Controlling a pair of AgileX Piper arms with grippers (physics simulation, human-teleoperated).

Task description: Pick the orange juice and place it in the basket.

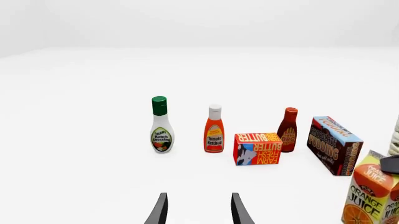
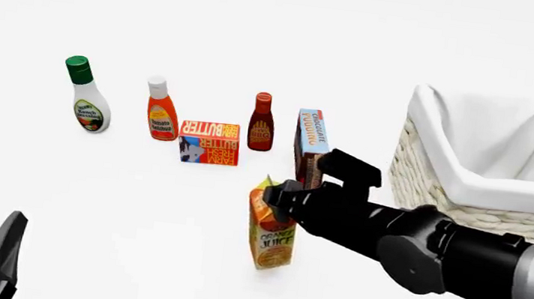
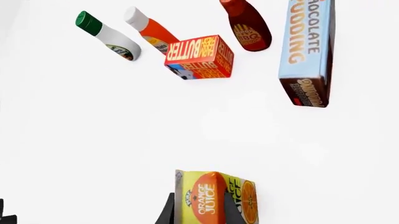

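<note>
Reaching in from the right, your right gripper (image 2: 281, 200) sits at the top of the juice (image 2: 272, 233), which stands upright on the table (image 2: 140, 203) in front of the pudding box (image 2: 310, 145) and left of the basket (image 2: 487, 167). In the right wrist view the carton (image 3: 215, 198) fills the gap between the dark fingers (image 3: 168, 212), one on each side; you seem to have it clamped. Your left gripper (image 1: 198, 210) hangs well apart, jaws spread with nothing between them.
</note>
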